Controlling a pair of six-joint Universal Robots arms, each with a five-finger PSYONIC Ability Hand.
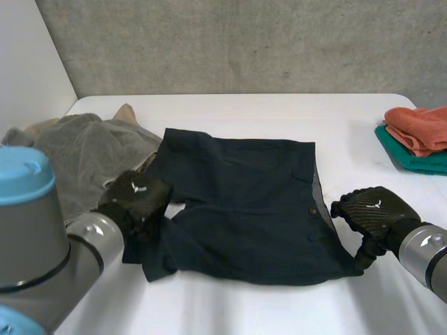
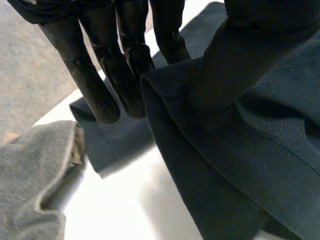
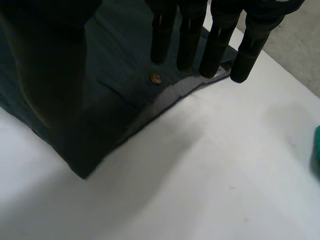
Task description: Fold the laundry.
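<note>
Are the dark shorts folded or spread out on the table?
Spread out: the shorts lie flat on the table, waistband button showing; the left hand pinches one leg hem.

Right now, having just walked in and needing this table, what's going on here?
The robot is folding dark shorts spread mostly flat on the white table. Its left hand pinches the leg-end edge between thumb and fingers; its right hand is at the waistband edge, fingers straight, gripping nothing. A grey garment lies beside the left hand, and folded cloths sit at the table's far right.

Head overview; wrist close-ups of shorts (image 1: 244, 202)
</note>
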